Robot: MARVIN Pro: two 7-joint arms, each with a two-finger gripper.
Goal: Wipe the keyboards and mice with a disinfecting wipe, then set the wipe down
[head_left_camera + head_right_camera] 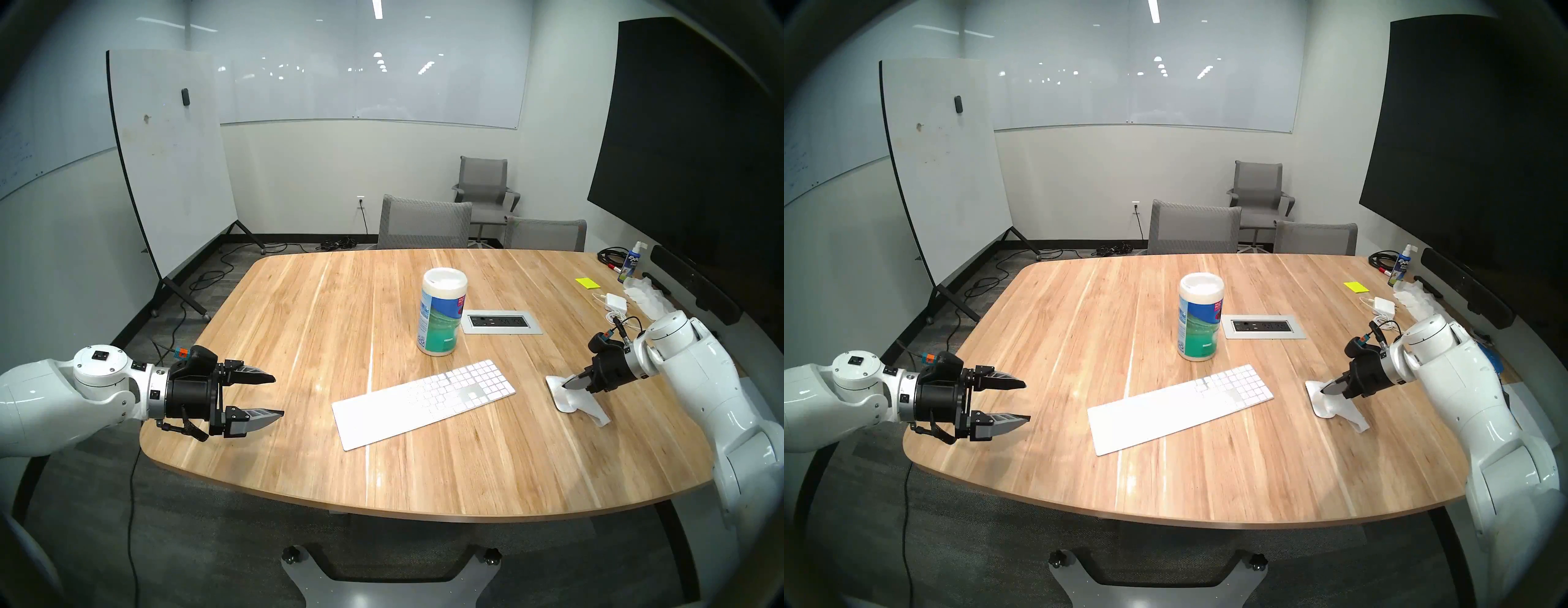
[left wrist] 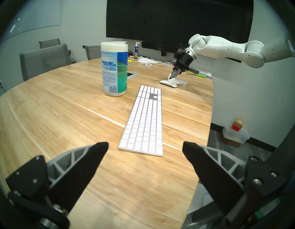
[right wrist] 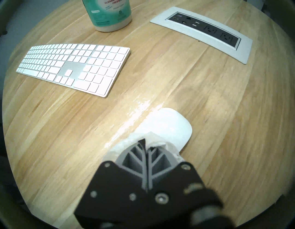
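Note:
A slim white keyboard [image 1: 424,401] lies slantwise in the middle of the wooden table [image 1: 297,322]. To its right sits a white mouse [image 3: 172,126], its near end covered by a white wipe [image 3: 127,144]. My right gripper [image 3: 146,141] is shut on the wipe and presses it down on the mouse [image 1: 553,382]. The wipe [image 1: 589,407] trails toward the table's near right side. A wet streak shows on the wood left of the mouse. My left gripper [image 1: 279,395] hovers open and empty over the table's left edge, pointing at the keyboard [image 2: 143,121].
A wipes canister [image 1: 443,314] stands just behind the keyboard, and a power outlet panel [image 1: 500,321] is set into the table beside it. At the far right lie a charger brick [image 1: 613,302], cables, a yellow sticky pad [image 1: 585,282], a spray bottle [image 1: 632,263] and crumpled tissue.

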